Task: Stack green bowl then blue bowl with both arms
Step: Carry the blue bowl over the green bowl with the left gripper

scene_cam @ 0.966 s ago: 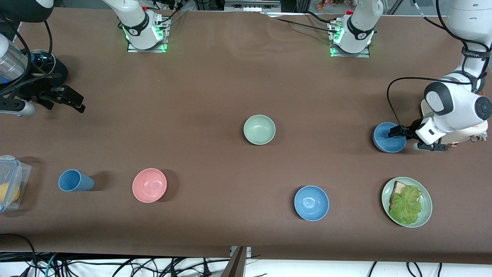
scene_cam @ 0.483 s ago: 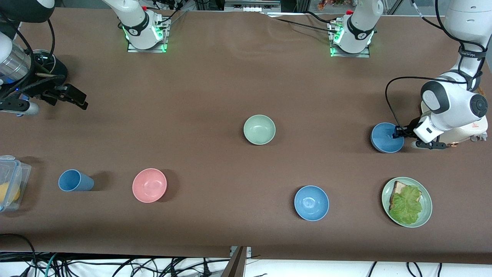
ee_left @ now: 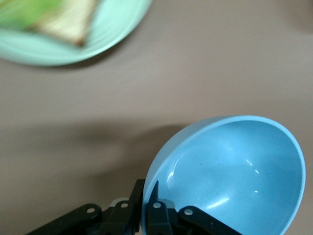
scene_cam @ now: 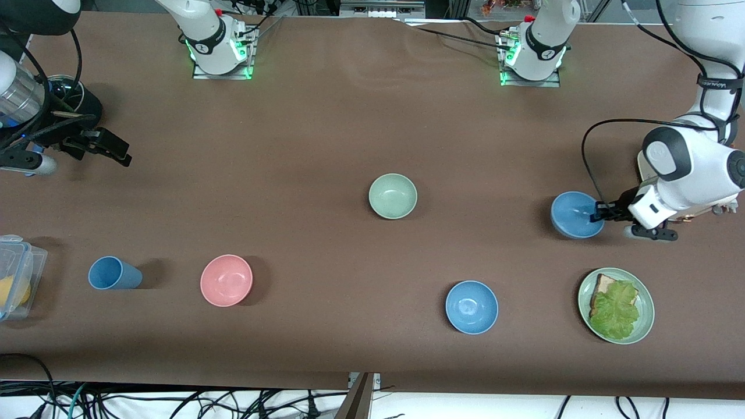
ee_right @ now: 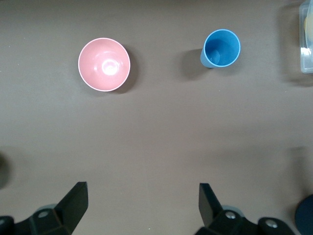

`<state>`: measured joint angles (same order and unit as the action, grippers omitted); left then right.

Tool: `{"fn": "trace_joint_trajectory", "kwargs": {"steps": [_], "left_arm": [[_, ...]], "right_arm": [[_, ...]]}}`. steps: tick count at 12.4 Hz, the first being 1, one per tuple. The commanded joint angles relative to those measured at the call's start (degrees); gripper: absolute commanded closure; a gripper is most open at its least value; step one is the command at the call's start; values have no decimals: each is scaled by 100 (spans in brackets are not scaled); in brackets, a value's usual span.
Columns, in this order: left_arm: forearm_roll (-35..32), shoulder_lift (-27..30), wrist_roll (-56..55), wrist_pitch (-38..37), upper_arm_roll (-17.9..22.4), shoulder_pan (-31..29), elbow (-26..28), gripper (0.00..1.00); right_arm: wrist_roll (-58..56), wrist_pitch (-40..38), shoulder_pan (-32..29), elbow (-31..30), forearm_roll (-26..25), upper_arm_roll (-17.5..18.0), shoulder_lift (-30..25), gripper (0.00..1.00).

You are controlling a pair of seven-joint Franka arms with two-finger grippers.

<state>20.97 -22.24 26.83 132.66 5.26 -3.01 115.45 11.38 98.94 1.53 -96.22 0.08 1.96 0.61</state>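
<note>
The pale green bowl (scene_cam: pixel 393 196) sits upright near the table's middle. My left gripper (scene_cam: pixel 599 214) is shut on the rim of a blue bowl (scene_cam: pixel 576 215), holding it tilted above the table toward the left arm's end; in the left wrist view its fingers (ee_left: pixel 149 203) pinch the rim of this bowl (ee_left: pixel 230 176). A second blue bowl (scene_cam: pixel 471 306) sits nearer the front camera. My right gripper (scene_cam: pixel 110 150) is open and empty, up over the right arm's end of the table; its spread fingertips (ee_right: pixel 76 196) show in the right wrist view.
A green plate with bread and lettuce (scene_cam: pixel 616 306) lies near the held bowl, nearer the camera. A pink bowl (scene_cam: pixel 226 280) and a blue cup (scene_cam: pixel 113 273) stand toward the right arm's end. A clear plastic box (scene_cam: pixel 14 273) sits at that table end.
My left gripper has lifted the blue bowl and carried it a little toward the table's middle and the front camera, tilting it. The right gripper barely shifted.
</note>
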Motion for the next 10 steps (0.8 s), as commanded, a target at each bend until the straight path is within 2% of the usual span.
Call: {"fn": "trace_joint_trajectory", "kwargs": {"steps": [1, 3, 5, 8, 10], "left_arm": [[171, 9, -807, -205, -208, 650, -381, 100], [171, -35, -1947, -196, -454, 1238, -654, 100], [154, -184, -2977, -196, -491, 1932, -970, 100], [162, -394, -3306, -161, -491, 2654, -1059, 100], [154, -623, -3962, -135, -491, 3120, -1252, 100]], "right_arm": [[49, -129, -127, 191, -8, 112, 71, 0], [57, -129, -135, 191, 0, 103, 79, 0], [66, -120, -127, 191, -8, 103, 79, 0], [84, -111, -127, 191, 0, 103, 79, 0], [84, -111, -135, 191, 0, 103, 79, 0]]}}
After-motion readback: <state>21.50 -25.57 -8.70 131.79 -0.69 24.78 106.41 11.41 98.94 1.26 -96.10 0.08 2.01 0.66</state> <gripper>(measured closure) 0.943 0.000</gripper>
